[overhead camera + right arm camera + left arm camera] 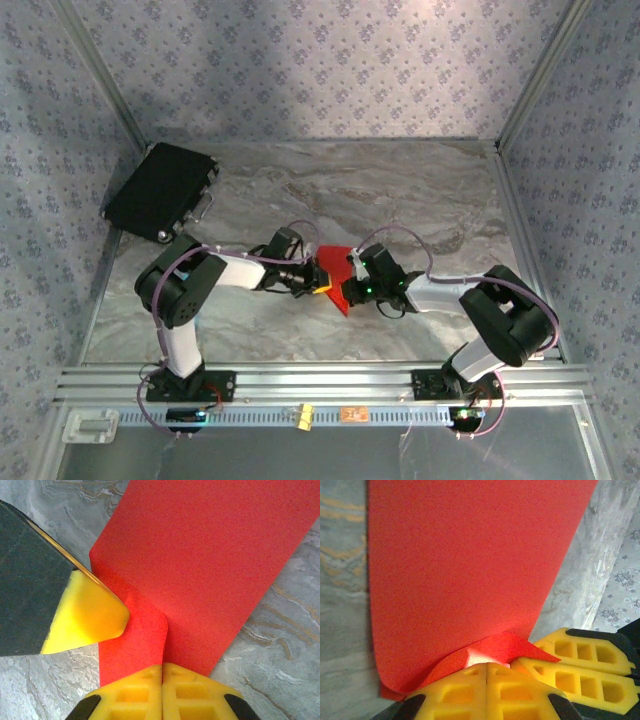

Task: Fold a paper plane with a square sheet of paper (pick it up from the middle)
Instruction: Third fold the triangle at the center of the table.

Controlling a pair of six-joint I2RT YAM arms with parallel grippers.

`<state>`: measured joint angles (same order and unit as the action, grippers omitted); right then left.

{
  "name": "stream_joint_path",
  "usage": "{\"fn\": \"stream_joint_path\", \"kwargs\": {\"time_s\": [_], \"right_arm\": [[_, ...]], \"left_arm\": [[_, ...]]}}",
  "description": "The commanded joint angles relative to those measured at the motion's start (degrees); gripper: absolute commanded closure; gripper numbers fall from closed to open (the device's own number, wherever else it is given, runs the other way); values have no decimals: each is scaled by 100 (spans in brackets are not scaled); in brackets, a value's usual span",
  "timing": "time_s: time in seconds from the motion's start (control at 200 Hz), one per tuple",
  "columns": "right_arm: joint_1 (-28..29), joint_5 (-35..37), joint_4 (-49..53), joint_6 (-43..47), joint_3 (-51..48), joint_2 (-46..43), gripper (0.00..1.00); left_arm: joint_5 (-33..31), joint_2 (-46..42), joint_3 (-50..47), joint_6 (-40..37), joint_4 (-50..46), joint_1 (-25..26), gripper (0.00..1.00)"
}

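While both arms reach inward from their bases at the near edge, they meet over the middle of the grey marbled table [430, 190], and the red sheet of paper [335, 262] sits between them there. From above it looks like a small angular patch with one corner pointing toward the near side. The left gripper [486, 672] has its yellow fingers pressed together on the near edge of the sheet, where the paper buckles up into a small raised flap. Beyond that pinch, the sheet runs away from the left wrist camera as a broad flat panel. The right gripper [162, 672] is likewise clamped on the paper, its two yellow fingers flush against each other. Its pinch lies on a rounded crease where one layer curls over another. Each wrist view also shows the other gripper close by. A yellow fingertip of the left one lies against the left side of the sheet in the right wrist view, and the right one's ribbed fingers sit just right of the left pinch. Whether the paper touches the table I cannot tell. A black case [160, 188] lies at the far left corner, well apart from the paper.
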<state>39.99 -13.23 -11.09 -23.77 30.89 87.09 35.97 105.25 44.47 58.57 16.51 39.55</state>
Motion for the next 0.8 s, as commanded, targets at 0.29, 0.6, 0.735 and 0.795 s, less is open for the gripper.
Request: {"fn": "stream_joint_path", "kwargs": {"time_s": [0.29, 0.6, 0.735, 0.795], "right_arm": [[-35, -13, 467, -132, 123, -139, 80], [-224, 121, 1225, -772, 277, -1038, 59], [-146, -636, 1083, -1082, 306, -1065, 69], [-14, -803, 1021, -1136, 349, -974, 76]], "left_arm": [[-340, 7, 56, -215, -655, 13, 100], [-353, -135, 23, -267, -610, 14, 100], [-358, -188, 18, -262, -570, 16, 100], [-361, -190, 16, -267, -556, 10, 100]]}}
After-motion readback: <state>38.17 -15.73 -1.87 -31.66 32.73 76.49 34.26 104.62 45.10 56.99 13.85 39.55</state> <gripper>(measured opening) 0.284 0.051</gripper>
